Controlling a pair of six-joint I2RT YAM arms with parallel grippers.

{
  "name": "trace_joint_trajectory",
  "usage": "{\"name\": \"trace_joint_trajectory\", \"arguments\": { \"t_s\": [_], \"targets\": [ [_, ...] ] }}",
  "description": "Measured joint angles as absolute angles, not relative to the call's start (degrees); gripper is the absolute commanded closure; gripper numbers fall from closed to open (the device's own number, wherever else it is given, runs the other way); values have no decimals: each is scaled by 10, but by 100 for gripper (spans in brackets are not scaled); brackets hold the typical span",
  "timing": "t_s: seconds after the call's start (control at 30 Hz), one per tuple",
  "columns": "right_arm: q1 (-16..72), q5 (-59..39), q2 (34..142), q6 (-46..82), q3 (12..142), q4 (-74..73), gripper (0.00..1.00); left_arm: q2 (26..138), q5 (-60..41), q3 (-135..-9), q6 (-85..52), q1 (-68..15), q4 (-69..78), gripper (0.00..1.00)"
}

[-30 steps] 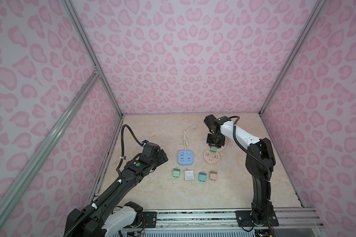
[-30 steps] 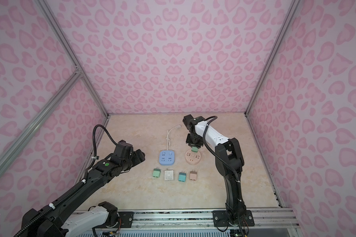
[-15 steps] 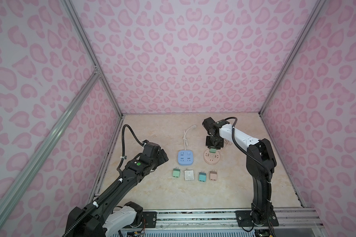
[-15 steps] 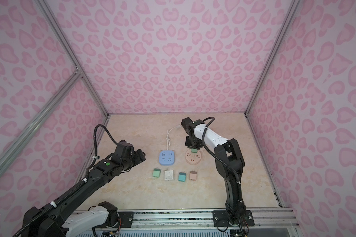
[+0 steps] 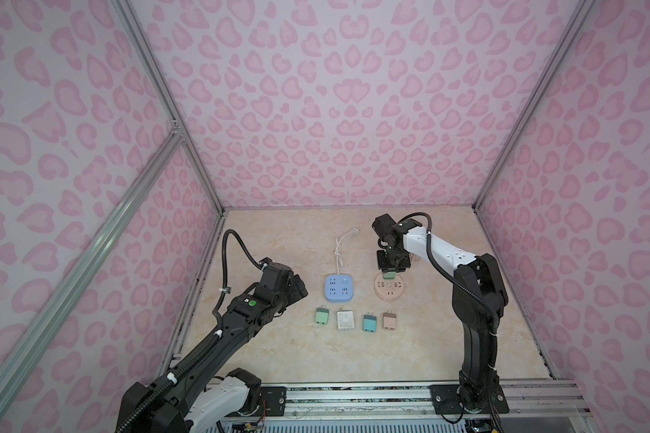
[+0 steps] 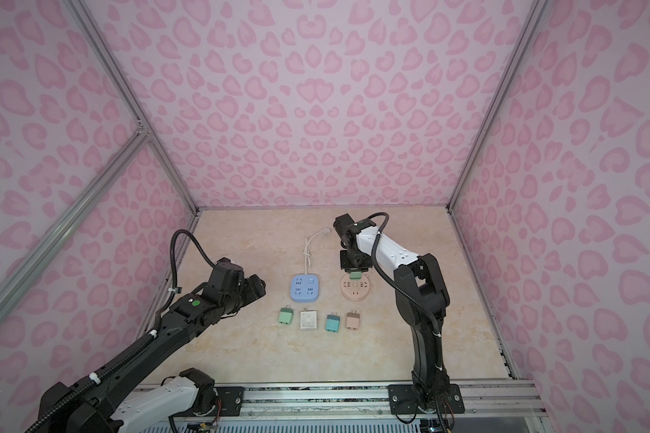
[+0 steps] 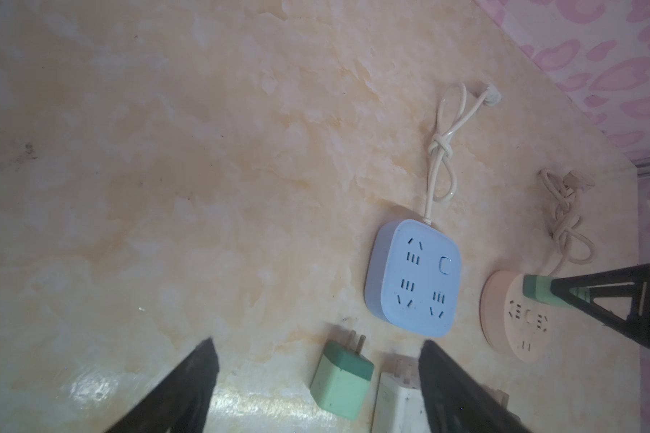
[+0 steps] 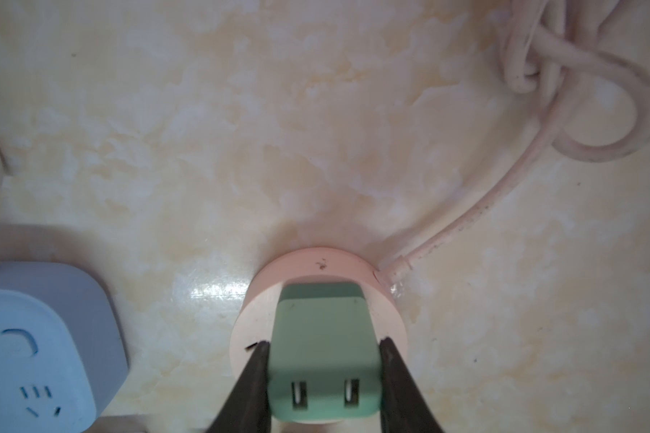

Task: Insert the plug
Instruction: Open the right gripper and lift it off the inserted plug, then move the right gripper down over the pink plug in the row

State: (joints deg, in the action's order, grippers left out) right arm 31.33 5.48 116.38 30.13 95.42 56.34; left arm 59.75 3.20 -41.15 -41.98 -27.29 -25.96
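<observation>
My right gripper [image 8: 323, 348] is shut on a green plug [image 8: 323, 337], one black finger on each side. The plug's dark green end rests against the top face of the round pink socket [image 8: 318, 262], near its far edge. The prongs are hidden. Both top views show the plug [image 5: 389, 275] [image 6: 355, 276] standing on the pink socket [image 5: 390, 294] [image 6: 356, 292] under the right gripper [image 5: 390, 270]. My left gripper [image 7: 316, 342] [image 5: 299, 286] hangs open left of the blue power strip [image 5: 337, 287], holding nothing.
In front of the sockets lies a row of loose plugs: light green [image 5: 321, 315], white [image 5: 345, 319], teal [image 5: 369, 322] and tan-pink [image 5: 390, 321]. The blue strip's white cord [image 5: 339, 249] runs toward the back wall. The pink socket's knotted cord [image 8: 541, 75] lies behind it.
My right gripper is still holding the green plug on the pink socket's far edge. The left arm has hardly moved.
</observation>
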Motion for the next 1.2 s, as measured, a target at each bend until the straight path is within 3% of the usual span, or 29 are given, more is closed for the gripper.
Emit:
{"name": "trace_joint_trajectory", "arguments": {
  "t_s": [0.3,0.4,0.6,0.7,0.83,1.2],
  "targets": [
    [325,53,1134,292,926,547,39,597,36,-412,-420,-286,-260,13],
    [331,52,1115,291,917,538,31,597,41,-412,-420,-293,-261,13],
    [335,56,1050,289,848,510,30,596,53,-412,-423,-306,-263,11],
    [357,58,987,298,785,488,31,586,58,-409,-428,-314,-260,2],
    [401,79,921,341,700,463,34,566,75,-387,-439,-333,-245,2],
    [487,114,924,426,625,450,35,532,59,-349,-450,-348,-198,2]
  ]
}}
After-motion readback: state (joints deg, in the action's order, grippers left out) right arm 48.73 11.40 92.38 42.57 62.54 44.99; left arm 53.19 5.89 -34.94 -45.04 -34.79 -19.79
